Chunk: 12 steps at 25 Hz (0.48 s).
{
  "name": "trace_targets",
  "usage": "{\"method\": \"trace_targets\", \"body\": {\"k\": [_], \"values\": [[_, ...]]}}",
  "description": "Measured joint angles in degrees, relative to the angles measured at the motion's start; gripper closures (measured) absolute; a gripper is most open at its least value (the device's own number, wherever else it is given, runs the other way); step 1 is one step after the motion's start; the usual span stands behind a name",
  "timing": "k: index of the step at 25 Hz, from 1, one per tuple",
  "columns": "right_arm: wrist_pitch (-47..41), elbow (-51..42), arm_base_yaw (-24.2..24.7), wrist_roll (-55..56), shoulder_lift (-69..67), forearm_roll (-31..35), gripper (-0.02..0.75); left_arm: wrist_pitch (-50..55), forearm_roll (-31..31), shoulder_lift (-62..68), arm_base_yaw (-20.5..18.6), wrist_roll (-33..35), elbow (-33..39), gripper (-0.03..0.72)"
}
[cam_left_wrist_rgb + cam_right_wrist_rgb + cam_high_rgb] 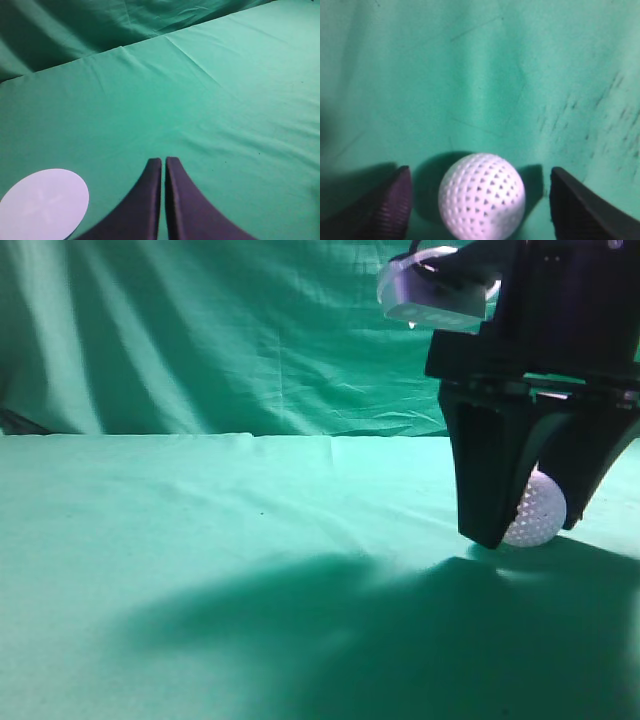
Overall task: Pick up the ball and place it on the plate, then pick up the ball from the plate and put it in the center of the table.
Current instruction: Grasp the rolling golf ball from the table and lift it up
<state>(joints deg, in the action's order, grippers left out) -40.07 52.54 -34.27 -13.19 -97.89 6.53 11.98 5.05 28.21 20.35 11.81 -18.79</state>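
The white dimpled ball (536, 512) rests on the teal table (200, 540) at the right. My right gripper (524, 532) stands over it, open, a finger on each side. In the right wrist view the ball (481, 196) sits between the two fingers (479, 200) with a gap on both sides. My left gripper (163, 162) is shut and empty, above bare cloth. The white round plate (44, 203) lies to its left in the left wrist view. The left gripper and the plate do not show in the exterior view.
A darker green draped backdrop (200, 330) hangs behind the table. The right arm casts a broad shadow (380, 640) over the front of the cloth. The table's far edge (125, 47) shows in the left wrist view.
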Motion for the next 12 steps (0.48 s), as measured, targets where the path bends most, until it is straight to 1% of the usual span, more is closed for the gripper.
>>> {"method": "trace_targets", "body": {"k": [4, 8, 12], "values": [[0.0, 0.2, 0.0, 0.0, -0.5, 0.0, 0.419, 0.0, 0.0, 0.0, 0.0, 0.0, 0.0, 0.688], [-3.6, 3.6, 0.0, -0.1, -0.5, 0.0, 0.414, 0.0, 0.0, 0.0, 0.0, 0.0, 0.0, 0.688], [-7.0, 11.9, 0.0, -0.1, -1.0, 0.0, 0.414, -0.2, 0.0, 0.0, 0.0, 0.0, 0.0, 0.688]]}}
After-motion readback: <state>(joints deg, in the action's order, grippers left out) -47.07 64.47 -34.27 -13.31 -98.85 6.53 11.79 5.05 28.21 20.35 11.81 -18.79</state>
